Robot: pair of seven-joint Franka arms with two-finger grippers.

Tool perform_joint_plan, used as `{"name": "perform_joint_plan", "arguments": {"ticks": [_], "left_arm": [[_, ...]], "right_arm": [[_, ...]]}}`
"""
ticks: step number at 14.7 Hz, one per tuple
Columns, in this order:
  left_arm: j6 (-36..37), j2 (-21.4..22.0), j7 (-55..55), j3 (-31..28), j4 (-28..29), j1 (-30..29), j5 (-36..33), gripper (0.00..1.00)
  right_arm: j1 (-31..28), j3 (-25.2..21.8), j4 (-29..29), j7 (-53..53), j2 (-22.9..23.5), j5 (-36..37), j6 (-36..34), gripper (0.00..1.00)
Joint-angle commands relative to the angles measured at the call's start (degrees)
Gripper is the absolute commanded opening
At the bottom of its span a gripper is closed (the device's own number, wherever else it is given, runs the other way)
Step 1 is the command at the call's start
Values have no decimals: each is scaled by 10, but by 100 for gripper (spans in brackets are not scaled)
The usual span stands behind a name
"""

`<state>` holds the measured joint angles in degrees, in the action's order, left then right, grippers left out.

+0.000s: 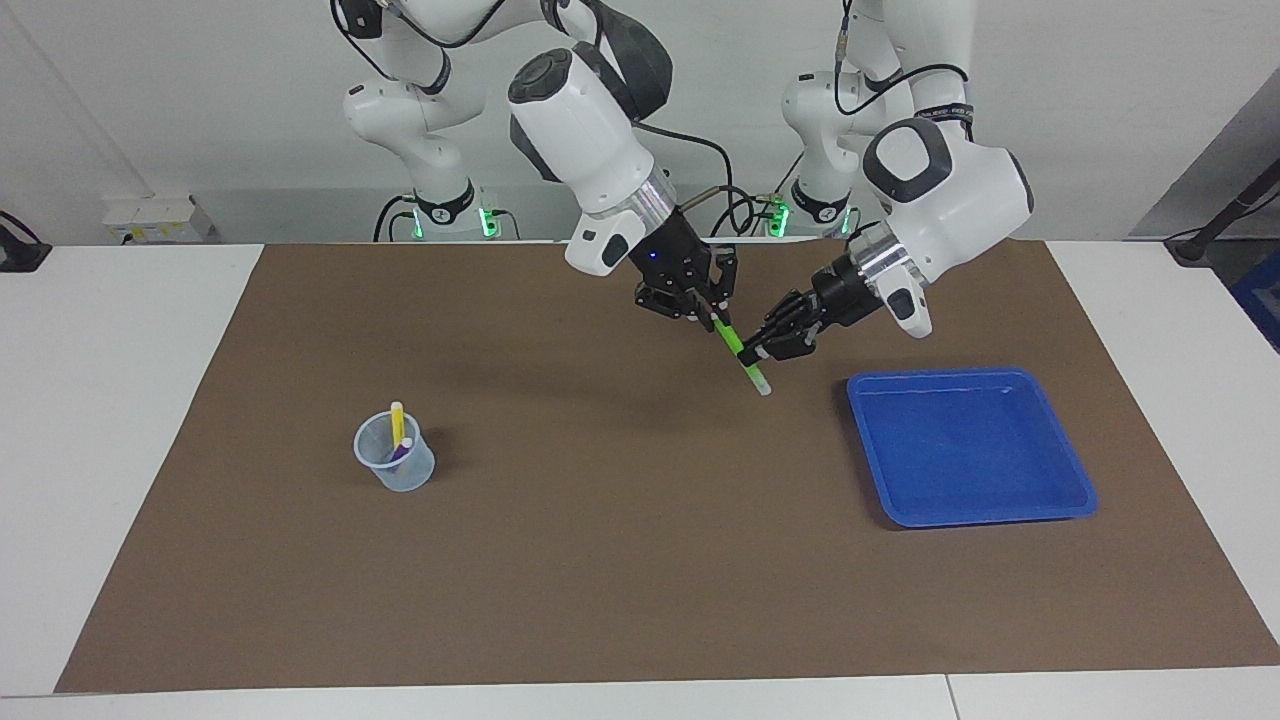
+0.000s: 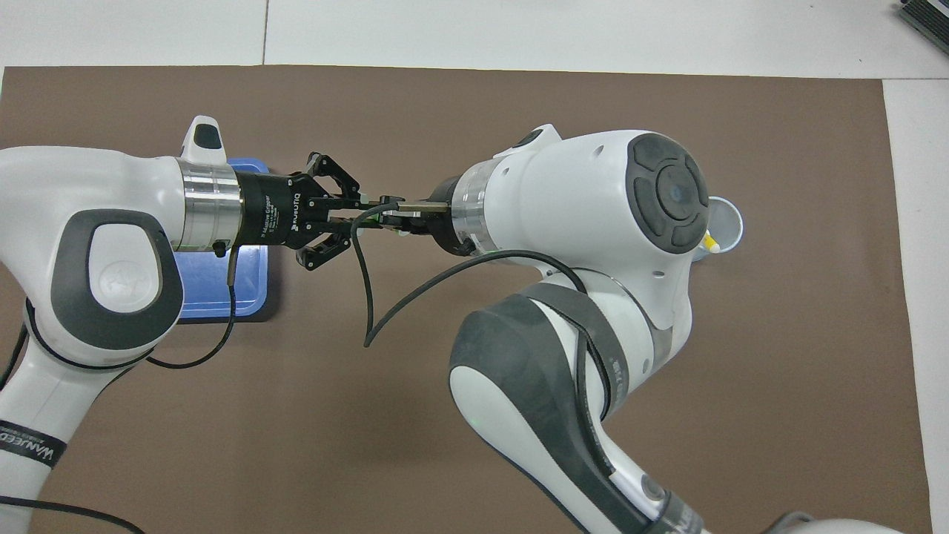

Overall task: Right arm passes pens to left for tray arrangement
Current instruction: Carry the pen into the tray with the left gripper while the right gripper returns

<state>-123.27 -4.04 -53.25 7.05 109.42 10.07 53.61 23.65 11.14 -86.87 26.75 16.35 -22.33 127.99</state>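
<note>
A green pen hangs tilted in the air over the brown mat, its pale end pointing down. My right gripper is shut on its upper end. Coming in from the tray's side, my left gripper is shut on the pen's middle. From overhead the two grippers, left and right, meet tip to tip and hide the pen. The blue tray lies empty toward the left arm's end; my left arm covers most of the tray from above. A yellow pen and a purple pen stand in a clear cup.
The clear cup stands toward the right arm's end of the mat, with the yellow pen showing at its rim. A black cable loops down from the right wrist. White table borders the brown mat.
</note>
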Motion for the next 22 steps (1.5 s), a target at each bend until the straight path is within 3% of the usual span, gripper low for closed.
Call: {"name": "perform_joint_plan", "arguments": {"ticks": [1, 3, 4, 7, 11, 15, 18, 22], "left_arm": [[-7, 0, 3, -1, 2, 3, -8, 0], [-3, 1, 3, -1, 1, 2, -9, 0], [1, 1, 4, -1, 0, -1, -9, 0], [15, 2, 14, -2, -1, -6, -9, 0], [43, 2, 71, -4, -4, -31, -64, 0], [77, 3, 178, -4, -4, -64, -128, 0], [80, 3, 267, -5, -4, -82, -216, 0], [79, 3, 364, -5, -2, -111, -314, 0]], "right_arm": [[-2, 3, 9, 10, 4, 6, -1, 14], [-3, 3, 9, 10, 4, 6, -1, 17], [-3, 3, 9, 10, 4, 7, 1, 25], [-5, 3, 9, 9, 4, 8, 1, 98], [-22, -1, 9, 3, -5, 13, -19, 100], [-99, 0, 4, -82, -53, 26, -123, 100], [-173, -1, -1, -198, -68, 26, -191, 100], [-249, -2, -51, -276, -92, 57, -215, 100]]}}
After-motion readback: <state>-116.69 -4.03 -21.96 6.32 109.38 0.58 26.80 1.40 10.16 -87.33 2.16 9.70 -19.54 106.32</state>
